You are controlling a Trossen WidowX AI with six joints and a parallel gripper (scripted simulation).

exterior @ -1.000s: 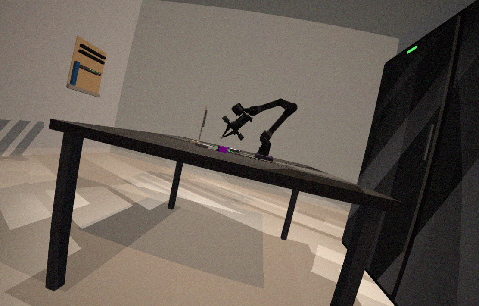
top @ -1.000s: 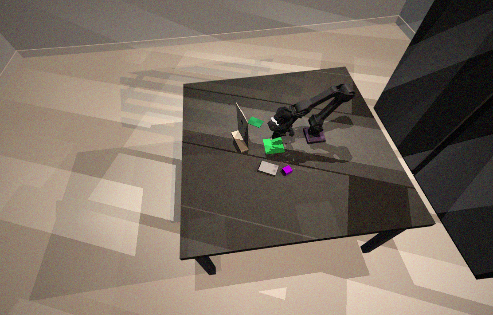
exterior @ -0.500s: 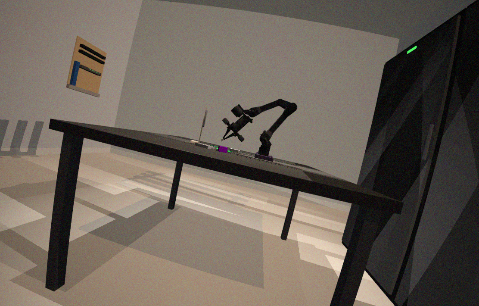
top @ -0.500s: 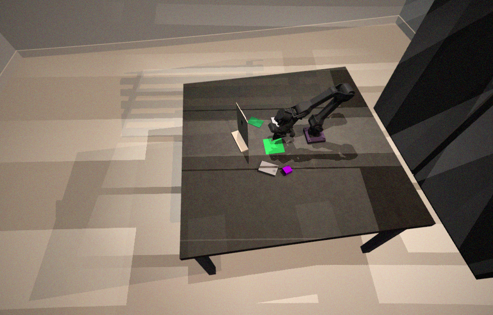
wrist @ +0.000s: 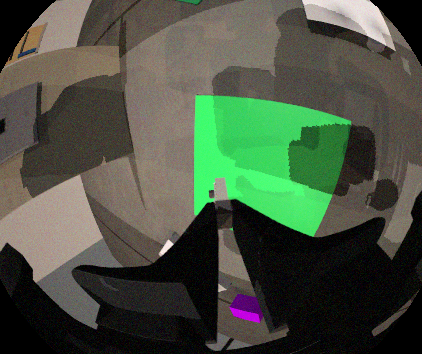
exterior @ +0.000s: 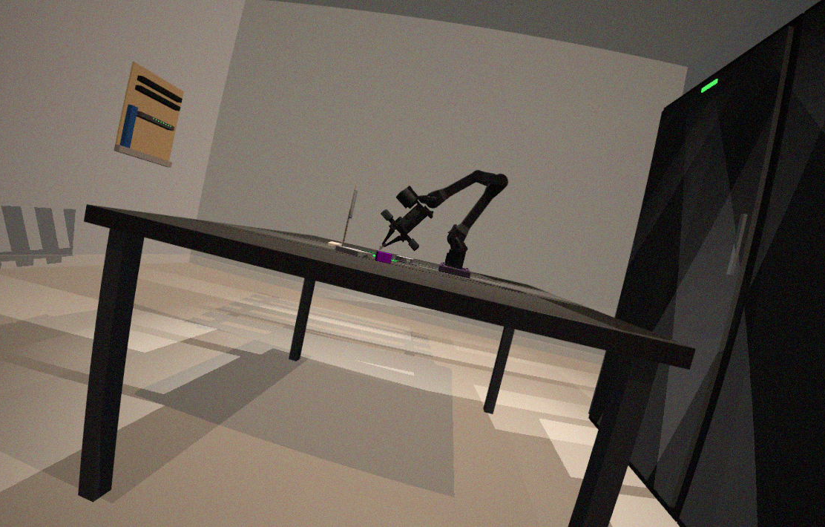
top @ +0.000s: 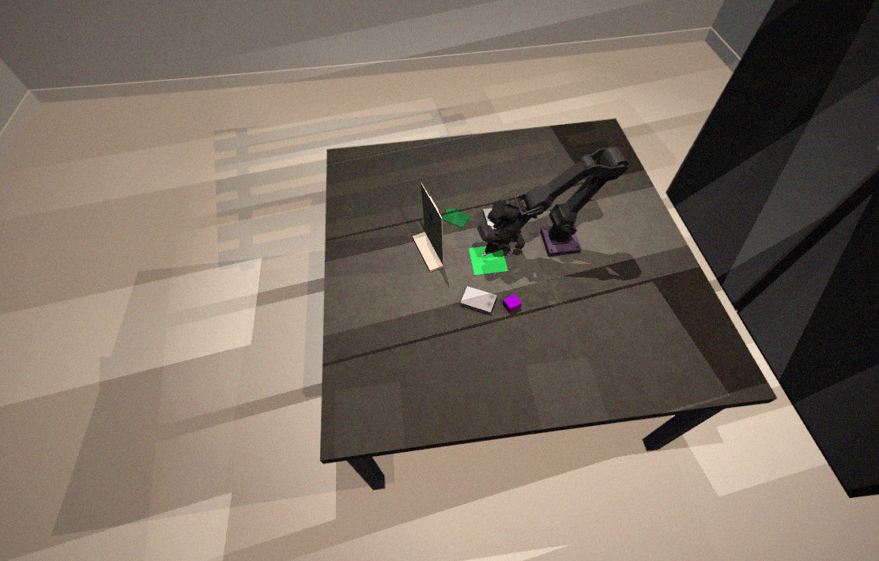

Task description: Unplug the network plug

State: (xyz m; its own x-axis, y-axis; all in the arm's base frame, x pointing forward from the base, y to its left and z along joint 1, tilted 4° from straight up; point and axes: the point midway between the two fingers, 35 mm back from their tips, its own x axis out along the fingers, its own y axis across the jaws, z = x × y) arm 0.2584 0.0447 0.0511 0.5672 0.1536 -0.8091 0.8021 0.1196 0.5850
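My gripper points steeply down and is shut on the small pale grey plug. The plug sticks out past the fingertips, low over the left part of the bright green square in the wrist view. I cannot tell whether it touches the table. The fingers hide its rear part. The upright panel stands apart from the gripper, and its socket shows as a dark, empty opening.
A purple cube and a white box lie on the table on one side of the square. Another white box is partly behind the arm. A darker green patch lies near the panel.
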